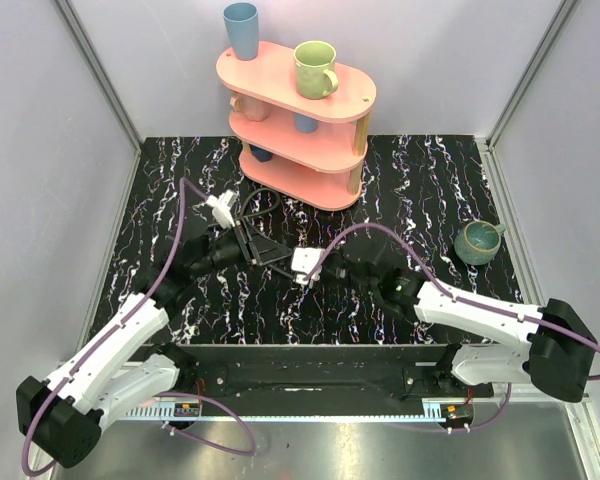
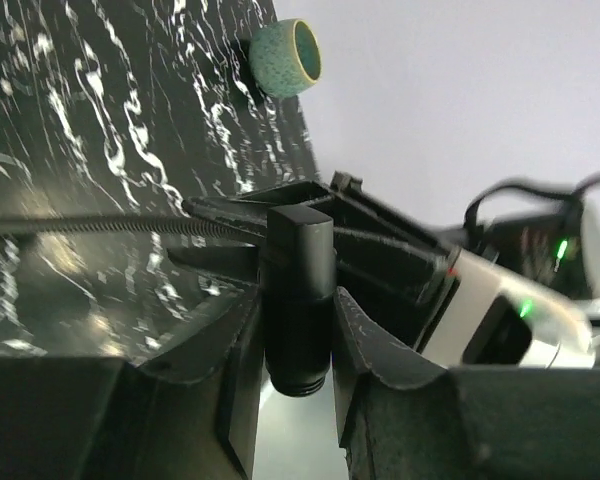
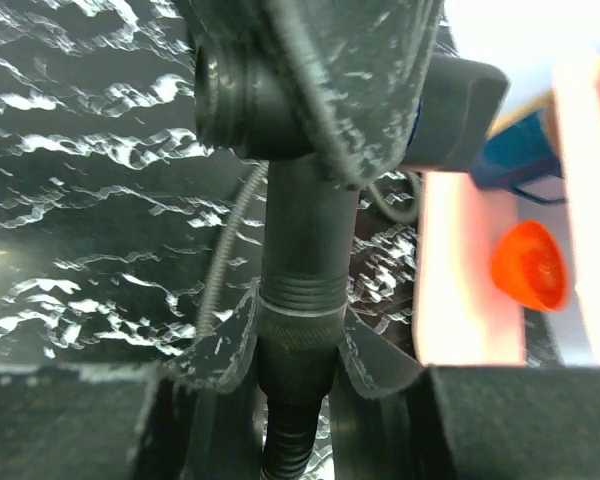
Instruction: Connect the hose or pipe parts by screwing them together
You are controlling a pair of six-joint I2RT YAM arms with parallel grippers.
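In the left wrist view my left gripper [image 2: 298, 300] is shut on a short black pipe part [image 2: 298, 330], whose threaded end sticks out toward the camera. A thin ribbed black hose [image 2: 100, 226] runs off to the left from it. In the right wrist view my right gripper [image 3: 300, 322] is shut on a knurled black hose connector [image 3: 298, 350]. A threaded collar [image 3: 302, 292] sits just above the connector, in line with the pipe held under the left gripper's fingers [image 3: 350, 90]. Seen from above, both grippers [image 1: 252, 245] [image 1: 280, 256] meet mid-table, and a hose loop [image 1: 263, 196] lies behind them.
A pink three-tier shelf [image 1: 280, 75] stands at the back centre, carrying a blue cup [image 1: 242, 30] and a green mug [image 1: 315, 68]. A teal mug [image 1: 475, 242] lies on the dark marbled table [image 1: 410, 190] at the right. Grey walls close in the sides.
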